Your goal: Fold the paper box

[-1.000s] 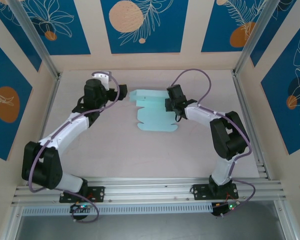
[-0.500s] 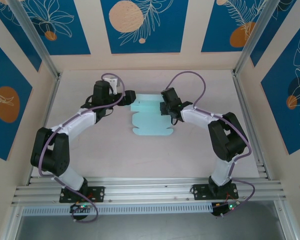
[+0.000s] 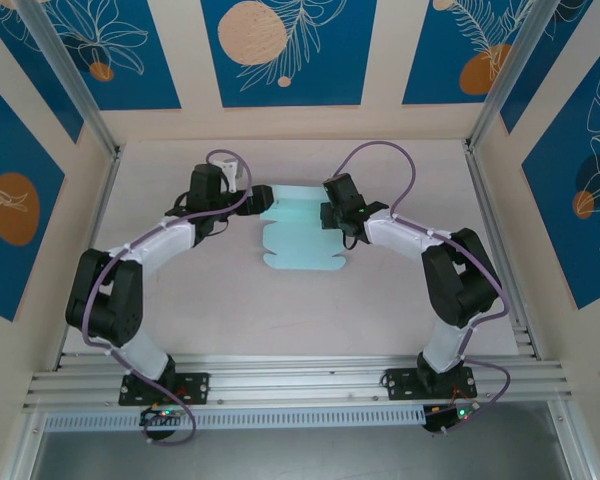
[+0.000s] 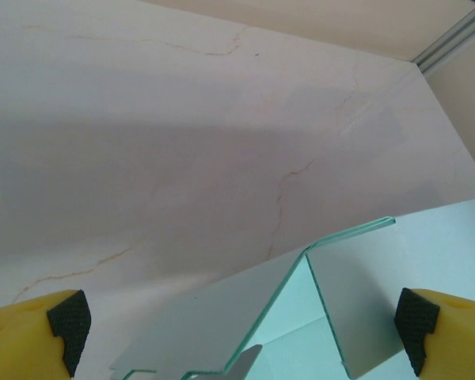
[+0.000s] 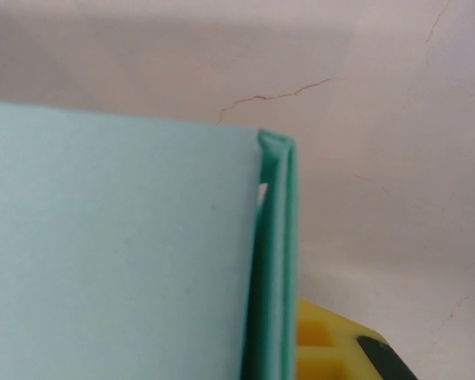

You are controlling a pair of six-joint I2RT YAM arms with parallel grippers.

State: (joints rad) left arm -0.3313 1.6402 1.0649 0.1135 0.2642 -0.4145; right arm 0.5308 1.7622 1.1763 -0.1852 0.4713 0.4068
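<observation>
While most of the paper box [image 3: 298, 245] lies flat on the table [image 3: 220, 300], a pale blue sheet with rounded flaps, its far end's folded up. The left gripper [image 3: 263, 196] gapes wide beside that fold, and the right gripper [image 3: 327, 214] pinches the card's right edge. Left wrist cam catches a flap tented between yellow fingers [image 4: 32, 332]; right wrist shows a doubled edge.

The paper box [image 5: 119, 253] takes up the left and middle, its pale blue-green card doubled over along the right edge (two layers, a thin gap between). Just beside that fold, a yellow finger [image 5: 326, 342] sits above the pale, veined table [image 5: 380, 158].
</observation>
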